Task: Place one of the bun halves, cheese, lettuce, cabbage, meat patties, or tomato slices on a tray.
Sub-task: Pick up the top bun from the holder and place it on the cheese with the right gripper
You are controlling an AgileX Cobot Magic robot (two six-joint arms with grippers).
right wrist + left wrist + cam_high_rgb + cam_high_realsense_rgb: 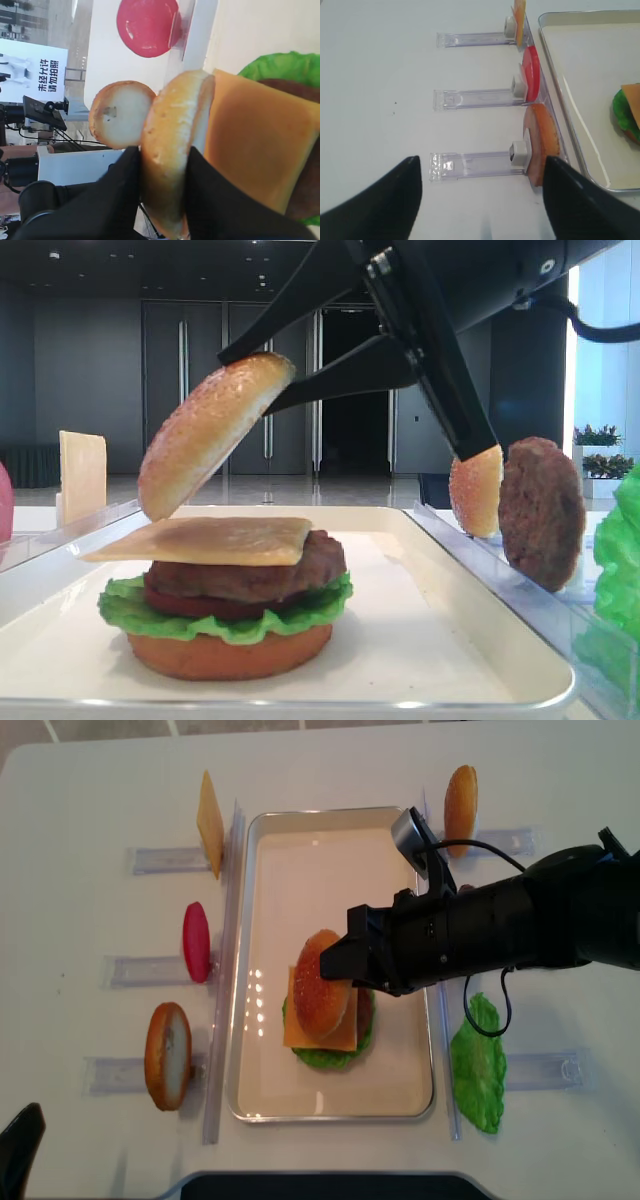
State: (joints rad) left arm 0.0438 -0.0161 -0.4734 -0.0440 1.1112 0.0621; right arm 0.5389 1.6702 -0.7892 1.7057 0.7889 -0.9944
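My right claw (162, 197) is clamped on a bun half (172, 150), its two black fingers pressing the crust side and the pale cut face; only my right wrist view shows that pinch up close. The high exterior view shows what the others hide: the bun hangs tilted just above the cheese (205, 539), not touching it. The overhead view places it over the middle of the tray (400, 1092).

On the tray stands one stack: orange-brown bottom bun (228, 653), lettuce (225, 618), a tomato slice (190, 604), one meat patty (250, 575), then the cheese on top.

Beside the tray, upright in clear racks (475, 164), I count two more bun pieces (167, 1055), one red slice (196, 941), one cheese slice (210, 823), one patty (541, 510) and one lettuce leaf (479, 1065).

My left claw (480, 197) stands apart, holding nothing, over the surface (380, 75) left of the tray.
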